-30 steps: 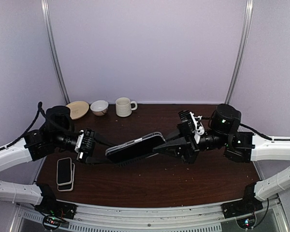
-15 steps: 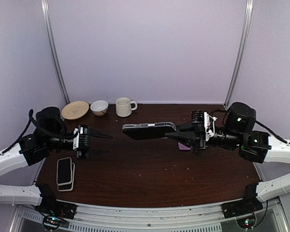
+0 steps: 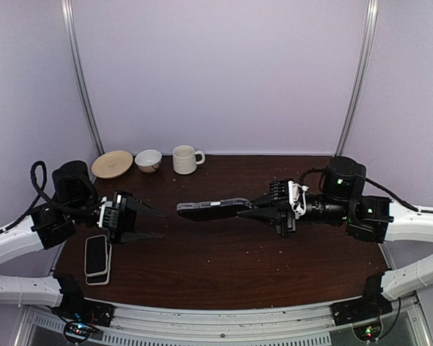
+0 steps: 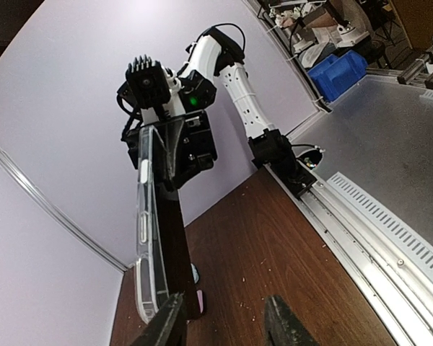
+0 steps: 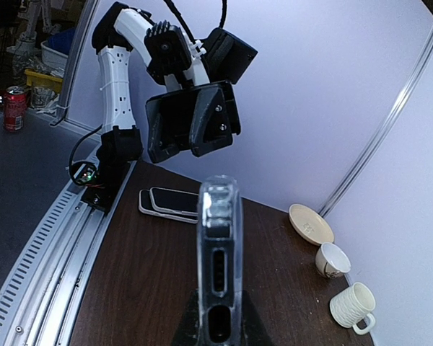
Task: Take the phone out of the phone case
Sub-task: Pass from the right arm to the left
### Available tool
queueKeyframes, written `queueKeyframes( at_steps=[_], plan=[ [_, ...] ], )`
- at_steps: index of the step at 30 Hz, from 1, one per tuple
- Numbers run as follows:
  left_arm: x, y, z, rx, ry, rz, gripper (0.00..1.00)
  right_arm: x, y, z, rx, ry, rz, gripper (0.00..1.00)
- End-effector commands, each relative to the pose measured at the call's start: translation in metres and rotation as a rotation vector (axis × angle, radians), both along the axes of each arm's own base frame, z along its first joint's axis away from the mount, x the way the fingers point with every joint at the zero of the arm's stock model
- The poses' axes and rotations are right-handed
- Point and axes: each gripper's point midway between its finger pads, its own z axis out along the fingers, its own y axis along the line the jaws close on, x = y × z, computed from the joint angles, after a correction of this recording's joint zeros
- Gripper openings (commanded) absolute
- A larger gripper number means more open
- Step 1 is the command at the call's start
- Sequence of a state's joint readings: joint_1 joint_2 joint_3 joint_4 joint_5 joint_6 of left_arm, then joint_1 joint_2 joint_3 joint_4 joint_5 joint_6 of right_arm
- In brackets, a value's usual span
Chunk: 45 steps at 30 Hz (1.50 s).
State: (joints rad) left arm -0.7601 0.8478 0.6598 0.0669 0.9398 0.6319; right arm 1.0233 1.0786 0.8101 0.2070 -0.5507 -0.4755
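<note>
Right gripper (image 3: 258, 210) is clamped on the right end of the phone (image 3: 209, 210), clear case (image 4: 146, 238) on it, left gripper (image 3: 162, 224) spread and empty off its left end.

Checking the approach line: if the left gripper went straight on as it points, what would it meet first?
The left gripper would probably meet the near end of the phone held up by the right gripper; it lies slightly off-centre, so a miss is possible.

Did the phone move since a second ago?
Yes. The phone slid right and levelled out: its left end, earlier left of the mug, now sits straight below it in the top view.
</note>
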Motion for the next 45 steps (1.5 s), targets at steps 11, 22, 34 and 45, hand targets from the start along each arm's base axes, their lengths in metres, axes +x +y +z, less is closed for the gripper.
queueKeyframes(
  at_steps=[11, 22, 34, 45],
  plan=[
    [-0.007, -0.003, 0.004, -0.014, 0.007, -0.054, 0.38, -0.013, 0.006, 0.046, 0.166, -0.034, 0.103, 0.0],
    [-0.003, -0.003, 0.005, -0.021, 0.002, -0.021, 0.39, -0.016, 0.01, 0.048, 0.166, -0.019, 0.138, 0.0],
    [0.003, -0.003, 0.008, -0.027, -0.008, 0.017, 0.39, -0.021, 0.01, 0.042, 0.138, -0.007, 0.161, 0.0],
    [0.009, -0.005, 0.004, -0.011, -0.006, 0.046, 0.39, -0.028, 0.01, 0.04, 0.135, -0.001, 0.202, 0.0]
  ],
)
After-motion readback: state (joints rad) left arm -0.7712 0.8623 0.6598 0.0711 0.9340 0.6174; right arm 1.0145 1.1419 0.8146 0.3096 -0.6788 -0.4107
